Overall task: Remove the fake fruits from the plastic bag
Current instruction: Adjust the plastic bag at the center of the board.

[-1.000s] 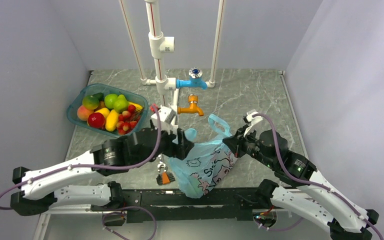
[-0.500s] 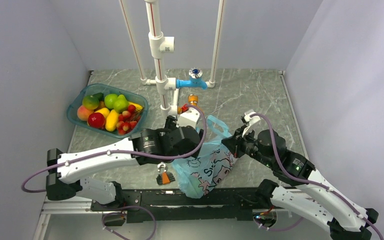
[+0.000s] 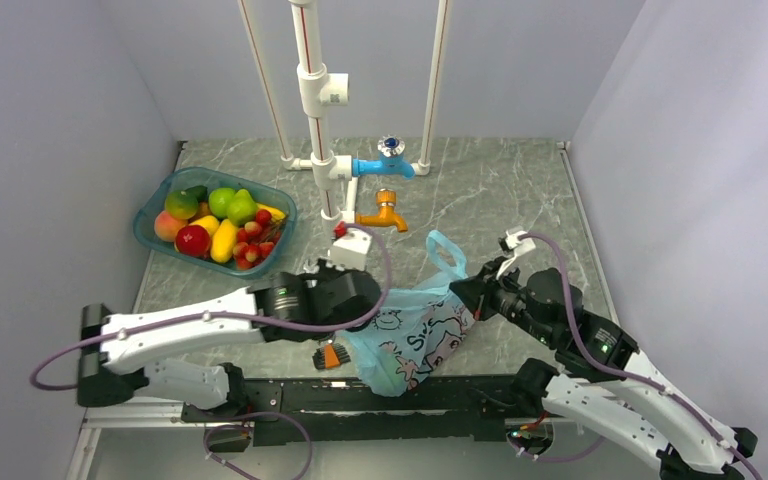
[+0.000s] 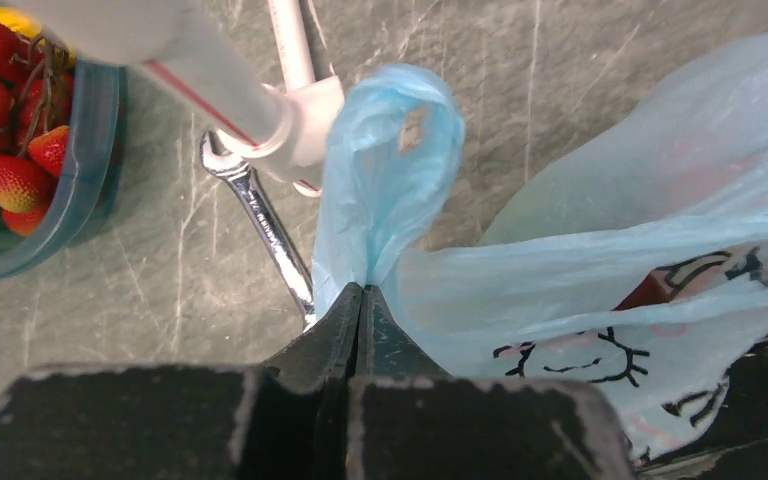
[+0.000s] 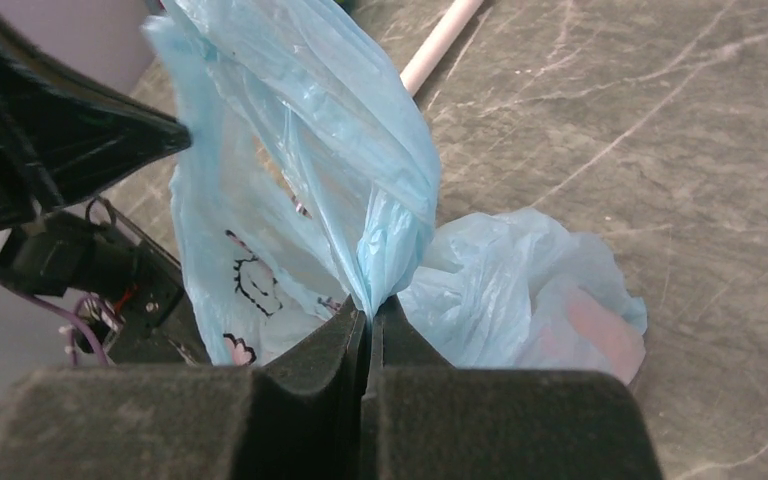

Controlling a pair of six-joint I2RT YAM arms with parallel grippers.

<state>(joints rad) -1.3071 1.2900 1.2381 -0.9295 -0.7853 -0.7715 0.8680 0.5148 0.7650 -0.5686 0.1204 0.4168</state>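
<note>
At the near edge of the worktop (image 3: 500, 200): a slumped plastic bag (image 3: 410, 335), the fake fruits (image 5: 592, 335) inside it, seen only as dim coloured shapes through the film. Left pincer (image 4: 360, 300) clamped tight on one loop handle, right pincer (image 5: 368, 315) clamped tight on the other, bag held up between them. Just beyond the left handle, a wrench (image 4: 260, 215) flat on the stone. Farther back on the left, a basket (image 3: 145, 228) of other fruit. Farthest, an orange tap (image 3: 385, 215) and a blue tap (image 3: 385, 165).

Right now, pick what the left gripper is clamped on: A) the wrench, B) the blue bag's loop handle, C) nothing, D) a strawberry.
B: in the left wrist view, the left gripper is shut, pinching the plastic bag at the base of its loop handle.
</note>
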